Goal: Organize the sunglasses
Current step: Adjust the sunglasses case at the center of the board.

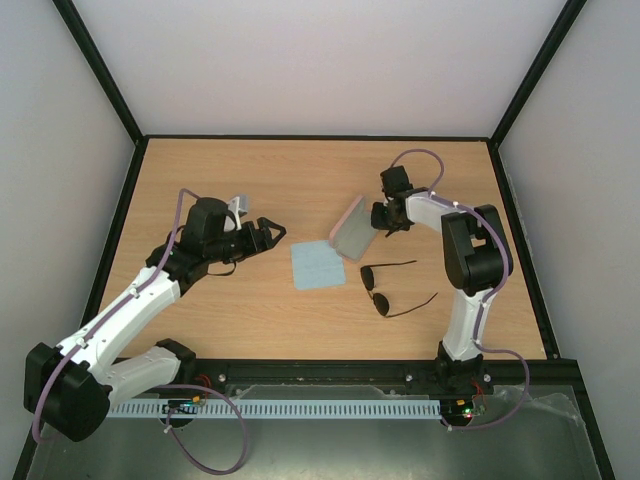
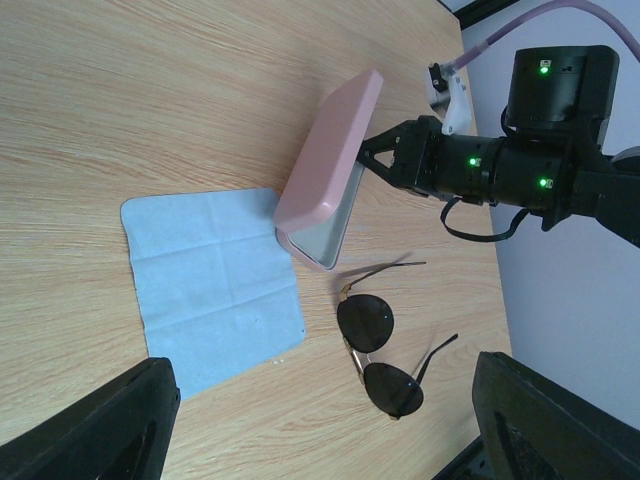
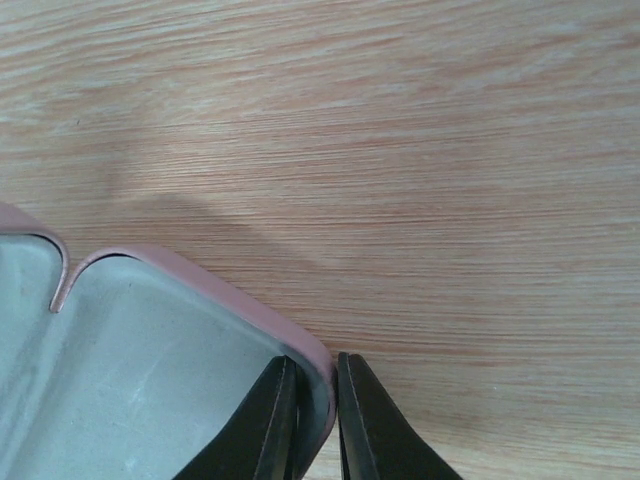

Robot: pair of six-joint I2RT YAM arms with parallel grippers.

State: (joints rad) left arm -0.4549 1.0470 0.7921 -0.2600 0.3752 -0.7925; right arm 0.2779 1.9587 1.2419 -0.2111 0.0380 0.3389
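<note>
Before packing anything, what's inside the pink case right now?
Only pale grey lining shows inside the case; the sunglasses lie outside, beside it. The right gripper pinches its rim, and the deeper interior is hidden.

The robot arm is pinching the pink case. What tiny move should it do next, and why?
Probably the right gripper should swing the half it holds a little wider. It pinches the rim of the pink case, which stands tilted and only partly open, grey lining showing. The sunglasses lie beside it on the table, arms unfolded, not yet inside.
</note>
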